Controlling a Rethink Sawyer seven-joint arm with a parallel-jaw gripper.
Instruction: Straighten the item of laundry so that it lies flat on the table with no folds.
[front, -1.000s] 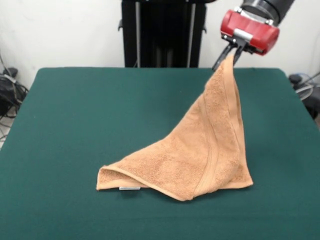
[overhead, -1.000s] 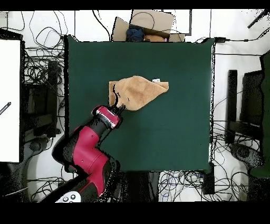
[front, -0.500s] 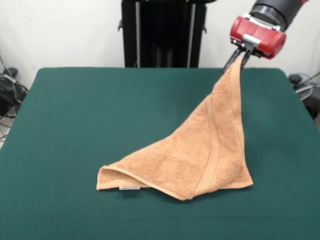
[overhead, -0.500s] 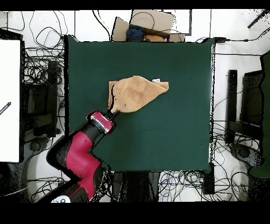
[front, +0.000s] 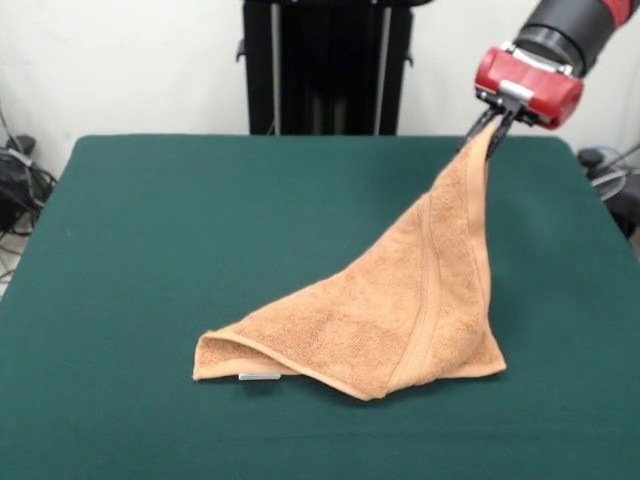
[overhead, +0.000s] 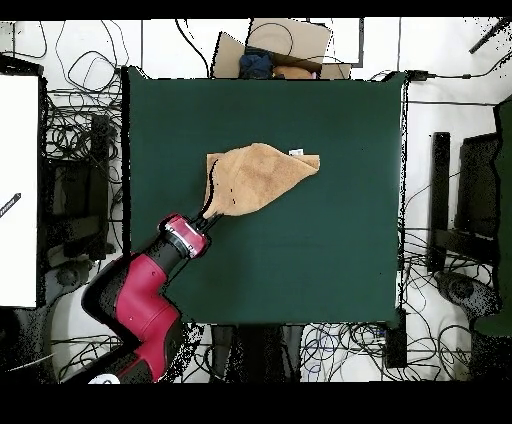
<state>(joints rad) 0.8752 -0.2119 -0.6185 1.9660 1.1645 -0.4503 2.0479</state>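
The peach-orange towel (front: 400, 310) lies partly on the dark green table (front: 160, 230), with one corner pulled up high to the right so it hangs as a tall triangle. Its lower part stays folded on the table, with a small white tag (front: 259, 377) at the near edge. My gripper (front: 488, 131) is shut on the raised corner, above the table's far right part. In the overhead view the towel (overhead: 262, 175) sits near the table's (overhead: 330, 250) middle and the gripper (overhead: 209, 215) holds its lower left corner.
The black pedestal (front: 325, 65) stands behind the table's far edge. Cables and boxes (overhead: 270, 55) lie on the floor around the table. The red arm (overhead: 140, 300) reaches in from the table's lower left in the overhead view.
The gripper has moved further right in the front view with the towel corner, stretching the raised part more. The part lying on the table has not shifted.
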